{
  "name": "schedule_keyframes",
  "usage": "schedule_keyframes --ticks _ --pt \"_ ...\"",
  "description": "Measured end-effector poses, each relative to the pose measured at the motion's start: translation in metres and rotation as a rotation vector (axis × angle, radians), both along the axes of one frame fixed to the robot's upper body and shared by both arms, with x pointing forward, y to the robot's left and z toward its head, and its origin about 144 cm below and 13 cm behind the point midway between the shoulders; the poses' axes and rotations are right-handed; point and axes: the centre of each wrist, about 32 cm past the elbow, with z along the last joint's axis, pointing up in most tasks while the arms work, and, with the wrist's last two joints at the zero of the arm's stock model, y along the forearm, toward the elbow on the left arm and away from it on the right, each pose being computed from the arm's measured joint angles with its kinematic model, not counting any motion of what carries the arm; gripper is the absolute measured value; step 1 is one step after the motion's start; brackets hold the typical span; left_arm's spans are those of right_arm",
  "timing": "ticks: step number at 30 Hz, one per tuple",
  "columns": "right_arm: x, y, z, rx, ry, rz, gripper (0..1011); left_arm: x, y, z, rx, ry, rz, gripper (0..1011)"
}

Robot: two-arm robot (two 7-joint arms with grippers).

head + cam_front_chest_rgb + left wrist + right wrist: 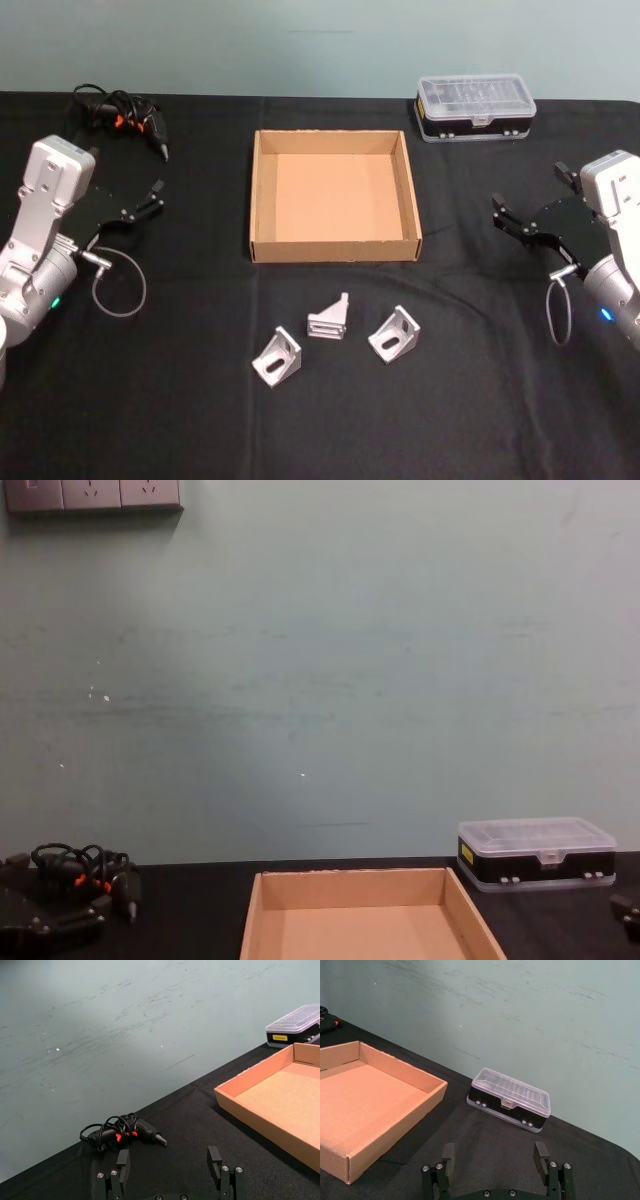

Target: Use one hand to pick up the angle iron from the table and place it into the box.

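Three silver angle irons lie on the black table [200, 420] in front of the box: one at the left [276, 358], one in the middle [329, 318], one at the right [394, 334]. The tan cardboard box [334, 251] stands open and bare inside, also seen in the left wrist view [270, 1125], right wrist view [395, 1125] and chest view [262, 908]. My left gripper [157, 197] hovers open at the table's left, far from the irons. My right gripper [530, 205] hovers open at the right, equally far. Each wrist view shows its own open fingers [122, 1162] [540, 1155].
A black plastic case with a clear lid [475, 107] sits behind the box at the right. A black tool with a coiled cable and orange marks [125, 117] lies at the back left. A wall rises behind the table's far edge.
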Motion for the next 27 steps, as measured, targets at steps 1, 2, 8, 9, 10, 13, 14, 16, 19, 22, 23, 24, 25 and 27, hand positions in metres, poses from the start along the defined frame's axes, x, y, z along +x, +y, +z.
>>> schedule_keyframes --ticks 1,2,8,9,10,13,14,16,19,22,23,24,25,27 --pt "0.0 0.0 0.0 0.0 0.0 0.0 1004 0.0 0.0 0.0 0.0 0.0 0.0 1011" --pt "0.0 0.0 0.0 0.0 0.0 0.0 1004 0.0 0.0 0.0 0.0 0.0 0.0 1011" --pt "0.0 0.0 0.0 0.0 0.0 0.0 1004 0.0 0.0 0.0 0.0 0.0 0.0 1011" --pt "0.0 0.0 0.0 0.0 0.0 0.0 1004 0.0 0.0 0.0 0.0 0.0 0.0 1011" --pt "0.0 0.0 0.0 0.0 0.0 0.0 1004 0.0 0.0 0.0 0.0 0.0 0.0 1011" --pt "0.0 0.0 0.0 0.0 0.0 0.0 1004 0.0 0.0 0.0 0.0 0.0 0.0 1011" --pt "0.0 0.0 0.001 0.003 -0.001 0.002 1004 0.0 0.0 0.0 0.0 0.0 0.0 1011" --pt "0.0 0.001 0.004 0.014 -0.001 0.013 1004 0.0 0.0 0.0 0.0 0.0 0.0 1011" --pt "-0.002 0.001 0.011 0.029 -0.003 0.035 1004 0.0 0.0 0.0 0.0 0.0 0.0 1011" --pt "-0.004 0.001 0.017 0.041 -0.005 0.056 1004 0.0 0.0 0.0 0.0 0.0 0.0 1011" --pt "-0.006 0.001 0.021 0.049 -0.005 0.068 1004 0.0 0.0 0.0 0.0 0.0 0.0 1011" --pt "-0.006 0.001 0.023 0.053 -0.005 0.074 1004 0.0 0.0 0.0 0.0 0.0 0.0 1011" --pt "-0.008 0.0 0.026 0.056 -0.002 0.082 1004 0.0 0.0 0.0 0.0 0.0 0.0 1011" --pt "-0.01 0.0 0.032 0.064 -0.001 0.099 1004 0.0 0.0 0.0 0.0 0.0 0.0 1011"
